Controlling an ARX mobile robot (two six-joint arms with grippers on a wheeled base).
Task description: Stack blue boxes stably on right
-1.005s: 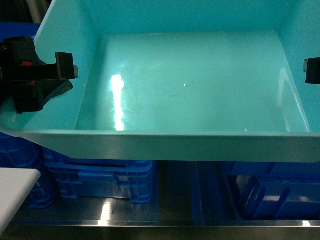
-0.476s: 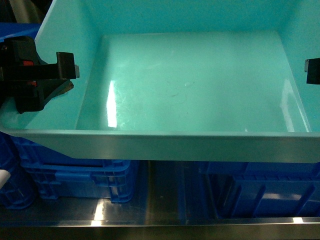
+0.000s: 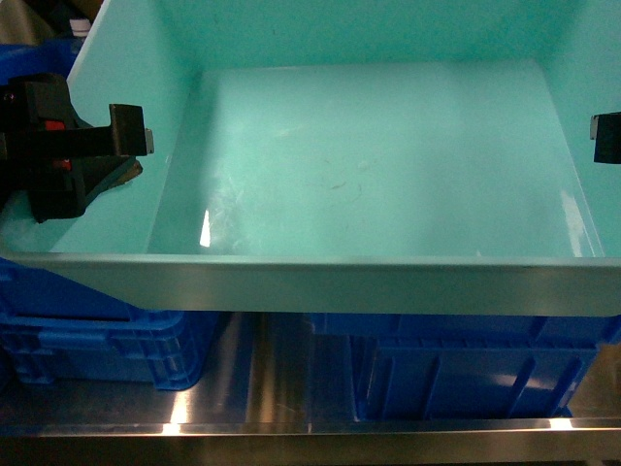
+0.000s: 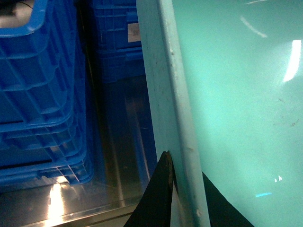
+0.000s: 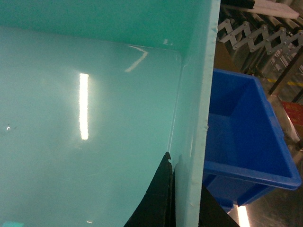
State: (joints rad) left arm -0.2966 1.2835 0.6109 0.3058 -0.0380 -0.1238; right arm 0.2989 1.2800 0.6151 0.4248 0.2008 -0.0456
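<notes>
On the far left, the left gripper (image 3: 116,146) pinches the left wall of the tub (image 3: 369,175). In the left wrist view one black finger (image 4: 158,198) sits outside the wall and the other sits inside, so its jaws are clamped on the rim (image 4: 177,118).

The tub is light green-blue and smooth. It is up in the air, held between the two arms, and it fills most of the head view. There is nothing inside it.

Under the tub is a shiny metal shelf (image 3: 272,398). A dark blue ribbed crate (image 3: 97,335) stands on it at the lower left. Another dark blue crate (image 3: 466,374) stands at the lower right, right under the tub's front edge.

On the far right, only a small black bit of the right gripper (image 3: 606,138) shows in the head view. In the right wrist view its fingers (image 5: 158,198) sit on both sides of the tub's right wall (image 5: 199,109), so those jaws look clamped on the wall too. Past that wall is an open blue box (image 5: 241,132).

What could go wrong? Each gripper holds only a thin bit of smooth wall, so the tub could slip out if one arm pulls away from the other. If one arm drops faster, the tub would tip. It could also land crooked on the right crate, catch on its edge, and sit wobbly.
</notes>
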